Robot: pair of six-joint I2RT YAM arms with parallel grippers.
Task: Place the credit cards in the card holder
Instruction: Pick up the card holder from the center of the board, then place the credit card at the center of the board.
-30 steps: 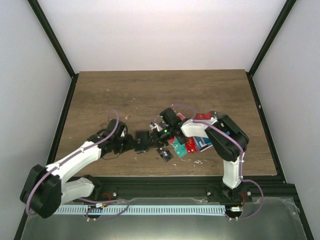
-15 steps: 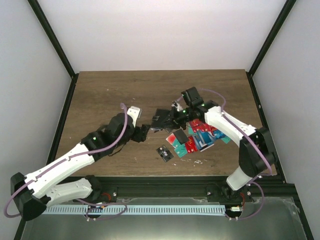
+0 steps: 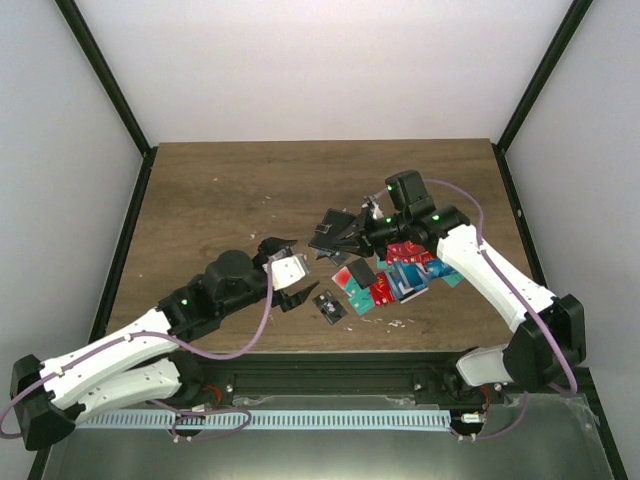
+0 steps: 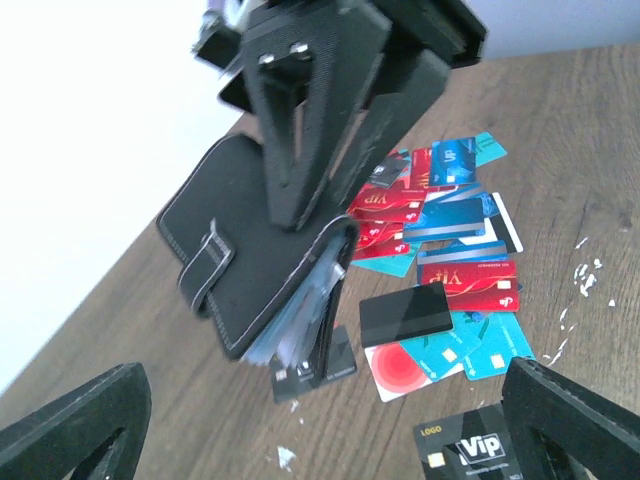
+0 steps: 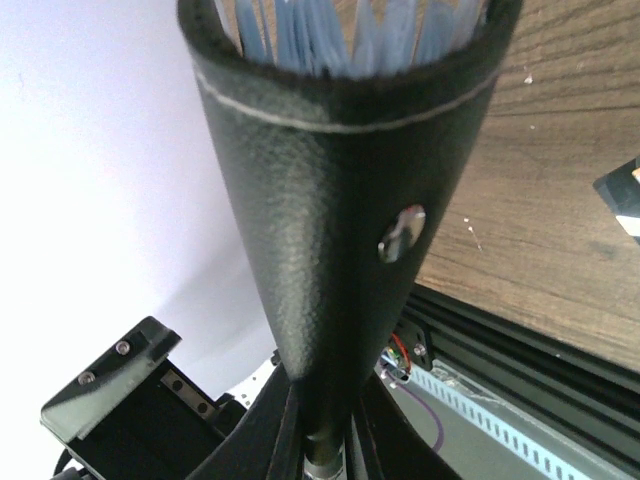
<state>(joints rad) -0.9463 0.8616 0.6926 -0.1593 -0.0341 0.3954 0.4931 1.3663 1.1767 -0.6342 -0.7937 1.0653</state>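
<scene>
The right claw (image 3: 363,232) is clamped on the card holder (image 3: 335,232), holding it lifted off the bench (image 3: 220,190) just beside the heap of credit cards (image 3: 400,275). The left claw (image 4: 322,410) hangs with its jaws wide apart and nothing between them. The step in hand looks like bringing the left claw to the waiting holder. The easiest pick after that is probably the black VIP card (image 4: 470,445), which lies alone and close under the left claw, rather than one from the overlapped heap. A thin flat card likely needs pinching by one edge, perhaps after being tipped or slid. It should then be fed edge-first and square to a pocket mouth, while the right claw keeps the holder steady. The left wrist view shows what the top view only hints at: the holder hangs tilted, with its snap tab (image 4: 210,265) on the outer face and blue-grey leaves showing at its lower edge. A small dark piece shows beneath it, and I cannot tell whether that is a card. The right wrist view shows the grip, with the jaws closed on the narrow fold. A metal snap stud (image 5: 402,232) sits on the leather and the pockets (image 5: 350,30) fan away from the camera.
</scene>
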